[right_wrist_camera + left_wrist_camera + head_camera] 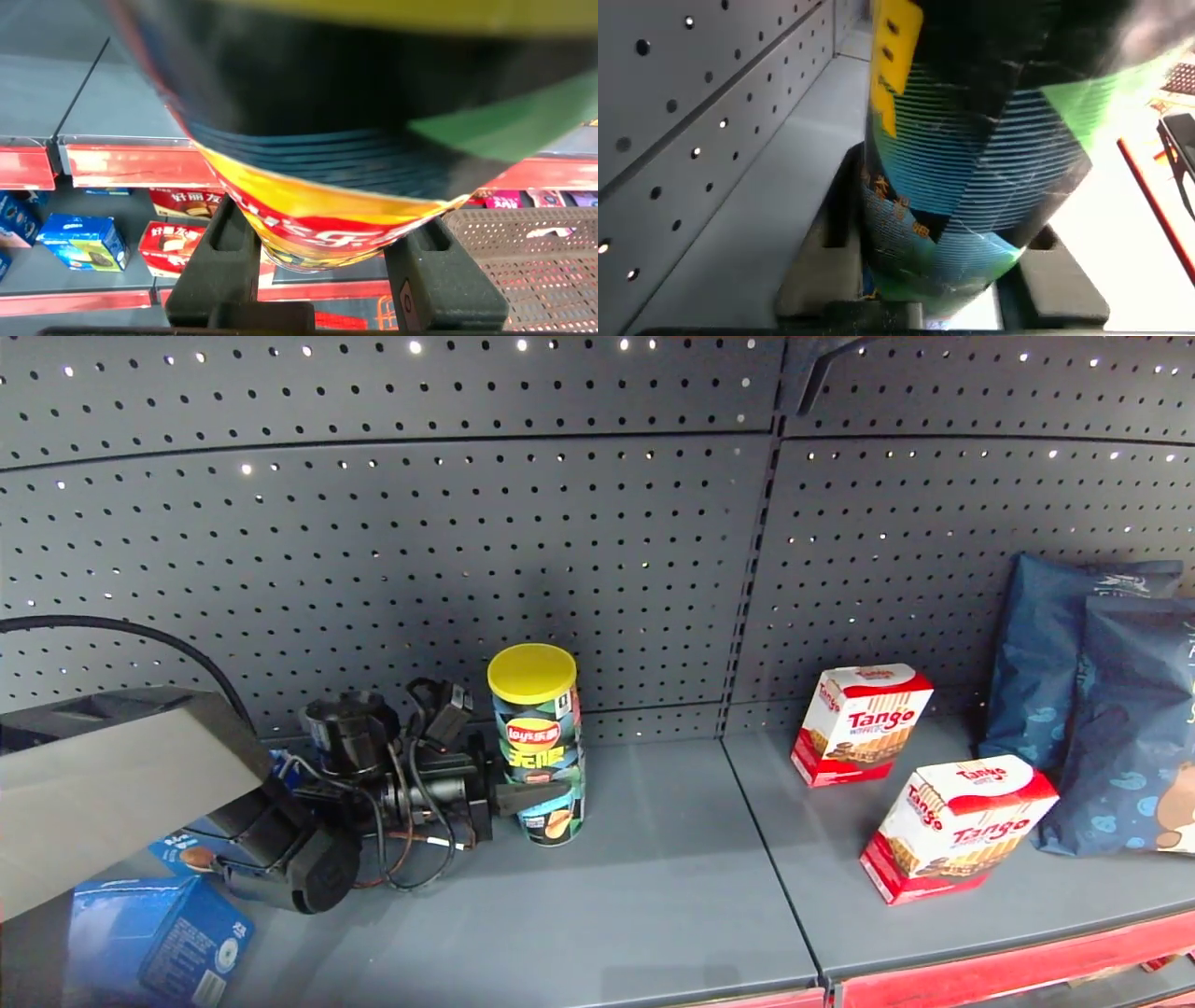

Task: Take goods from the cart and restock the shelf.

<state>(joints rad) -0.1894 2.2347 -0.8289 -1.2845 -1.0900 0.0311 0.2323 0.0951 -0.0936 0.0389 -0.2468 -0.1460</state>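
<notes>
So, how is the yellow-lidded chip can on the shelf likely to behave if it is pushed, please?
The chip can is tall and narrow, standing upright, so a push near its lid would probably tip it. Being round, it would likely roll once down. Its wall looks stiff, undented between the jaws of the left gripper.

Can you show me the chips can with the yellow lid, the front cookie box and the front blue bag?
chips can (537, 742): head view, middle of its label.
front cookie box (971, 821): head view, its big printed face.
front blue bag (1134, 737): head view, its front panel.
</notes>
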